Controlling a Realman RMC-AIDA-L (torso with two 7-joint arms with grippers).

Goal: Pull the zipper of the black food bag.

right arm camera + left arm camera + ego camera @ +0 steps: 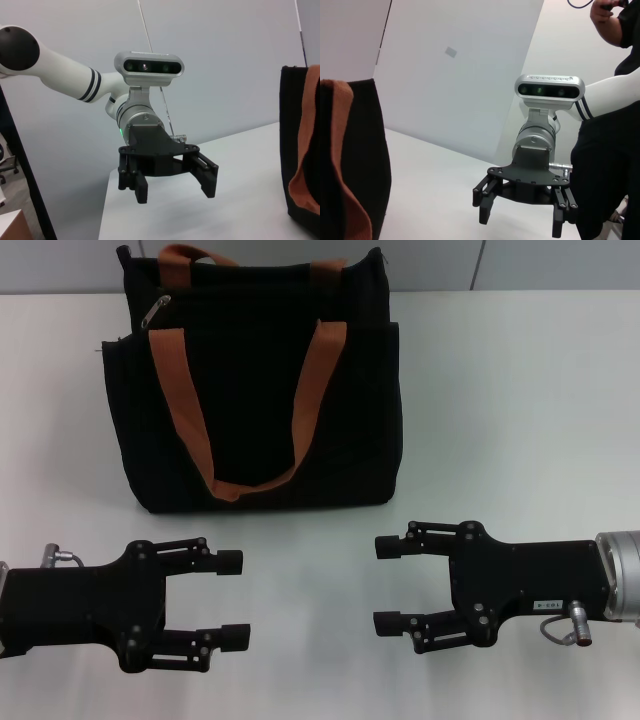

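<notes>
The black food bag (262, 390) stands upright at the back middle of the white table, one orange-brown handle hanging down its front and the other at the back of its top. The silver zipper pull (157, 312) lies at the bag's top left corner. My left gripper (232, 598) is open and empty at the front left, well short of the bag. My right gripper (386, 584) is open and empty at the front right, facing the left one. The left wrist view shows the right gripper (520, 217) and the bag's edge (370, 165). The right wrist view shows the left gripper (175, 187) and the bag (292, 150).
The white table (520, 420) spreads around the bag on both sides. A grey wall stands behind the bag. A person in dark clothes (612, 150) stands beyond the right arm in the left wrist view.
</notes>
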